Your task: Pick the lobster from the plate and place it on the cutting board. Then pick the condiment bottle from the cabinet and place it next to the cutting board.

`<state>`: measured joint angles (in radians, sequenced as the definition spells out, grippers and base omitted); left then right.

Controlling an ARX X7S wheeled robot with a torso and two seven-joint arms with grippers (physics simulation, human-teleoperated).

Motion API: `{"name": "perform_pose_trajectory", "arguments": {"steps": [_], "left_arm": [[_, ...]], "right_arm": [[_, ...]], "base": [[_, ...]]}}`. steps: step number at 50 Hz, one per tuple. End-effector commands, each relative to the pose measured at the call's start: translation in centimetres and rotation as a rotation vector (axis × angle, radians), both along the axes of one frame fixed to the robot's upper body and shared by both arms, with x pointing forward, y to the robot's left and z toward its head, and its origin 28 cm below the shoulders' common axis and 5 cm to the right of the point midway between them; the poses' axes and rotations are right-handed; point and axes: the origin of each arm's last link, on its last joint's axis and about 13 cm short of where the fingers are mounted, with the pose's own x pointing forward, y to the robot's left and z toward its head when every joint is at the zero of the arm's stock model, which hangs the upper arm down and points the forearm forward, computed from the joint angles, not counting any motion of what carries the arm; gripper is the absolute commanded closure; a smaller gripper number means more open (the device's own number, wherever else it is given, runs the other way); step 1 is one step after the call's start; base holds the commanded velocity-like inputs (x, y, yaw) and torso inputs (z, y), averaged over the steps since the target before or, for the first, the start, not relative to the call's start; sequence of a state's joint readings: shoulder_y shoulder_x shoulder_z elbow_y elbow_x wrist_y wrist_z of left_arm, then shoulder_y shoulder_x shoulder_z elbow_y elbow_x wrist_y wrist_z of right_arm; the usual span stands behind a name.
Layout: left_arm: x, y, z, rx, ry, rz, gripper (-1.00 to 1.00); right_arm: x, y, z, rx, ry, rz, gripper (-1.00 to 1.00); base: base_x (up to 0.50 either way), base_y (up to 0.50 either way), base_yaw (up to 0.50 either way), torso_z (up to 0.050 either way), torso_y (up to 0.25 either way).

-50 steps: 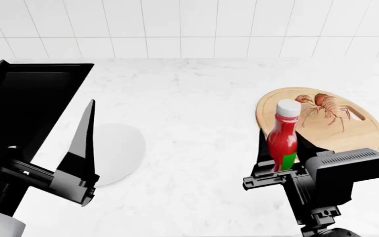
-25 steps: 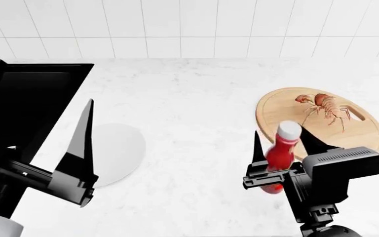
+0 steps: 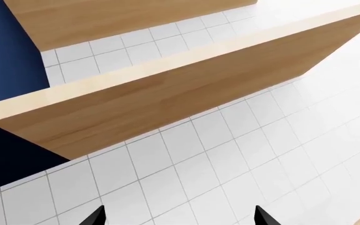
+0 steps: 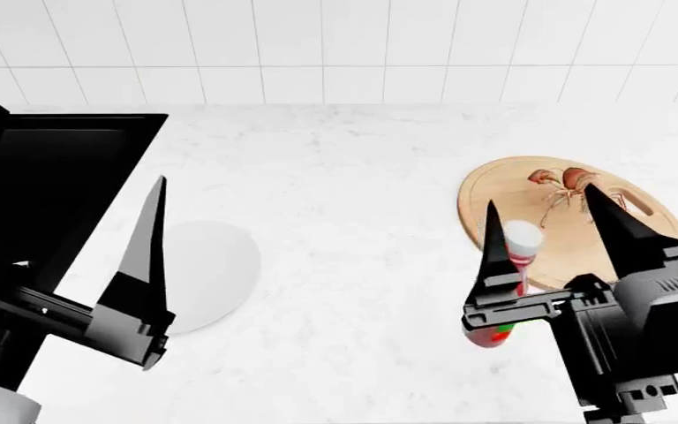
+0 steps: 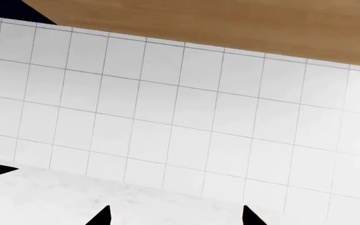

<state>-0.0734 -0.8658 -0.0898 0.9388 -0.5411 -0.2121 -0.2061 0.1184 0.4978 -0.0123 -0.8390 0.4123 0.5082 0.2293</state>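
Our right tool (image 4: 546, 231) is spread wide open, and the condiment bottle (image 4: 508, 287) stands between its fingers on the desk (image 4: 351, 194), just beside the cutting board (image 4: 639, 231). We think that is its spot. The lobster (image 4: 572, 193) lies on the board. The plate (image 4: 215, 274) has no lobster on it. Our left tool (image 4: 139, 265) holds nothing; we cannot tell if it is open.

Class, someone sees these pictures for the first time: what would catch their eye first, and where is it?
Probably the red condiment bottle, tilted between the right gripper's spread fingers beside the cutting board's near-left edge. Next, the orange lobster lying on that board, and the bare white plate over at the left.
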Motion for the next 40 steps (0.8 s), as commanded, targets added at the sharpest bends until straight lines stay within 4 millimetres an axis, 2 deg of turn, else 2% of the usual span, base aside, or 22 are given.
{"name": "perform_pose_trajectory", "arguments": {"steps": [1,6,11,16,21,29,35,40], "left_arm": [[0.0,0.0,0.0,0.0,-0.002,0.001,-1.0],[-0.4,0.0,0.1,-0.002,-0.001,0.002,-1.0],[-0.1,0.2,-0.1,-0.01,-0.005,0.008,-1.0],[-0.8,0.6,-0.1,-0.03,-0.022,0.014,-1.0],[-3.3,1.4,-0.1,-0.083,-0.093,0.014,-1.0],[-7.6,2.8,0.4,-0.154,-0.196,0.078,-1.0],[-9.9,3.8,1.1,-0.189,-0.276,0.146,-1.0],[-11.1,4.4,1.1,-0.218,-0.33,0.178,-1.0]], "right_arm": [[-1.1,0.1,1.0,0.016,-0.048,0.067,-1.0],[-2.3,-0.3,1.8,0.035,-0.108,0.086,-1.0],[-4.6,-1.1,3.4,0.026,-0.208,0.077,-1.0],[-6.6,-1.6,5.1,0.031,-0.3,0.045,-1.0],[-8.1,-2.4,6.3,0.058,-0.382,-0.011,-1.0],[-10.0,-4.3,7.0,0.081,-0.498,-0.048,-1.0],[-11.5,-5.5,7.4,0.07,-0.572,-0.057,-1.0],[-12.6,-6.0,7.5,0.062,-0.626,-0.036,-1.0]], "base": [[0.0,0.0,0.0,0.0,0.0],[0.0,0.0,0.0,0.0,0.0],[0.0,0.0,0.0,0.0,0.0],[0.0,0.0,0.0,0.0,0.0],[0.0,0.0,0.0,0.0,0.0],[0.0,0.0,0.0,0.0,0.0],[0.0,0.0,0.0,0.0,0.0],[0.0,0.0,0.0,0.0,0.0]]}}
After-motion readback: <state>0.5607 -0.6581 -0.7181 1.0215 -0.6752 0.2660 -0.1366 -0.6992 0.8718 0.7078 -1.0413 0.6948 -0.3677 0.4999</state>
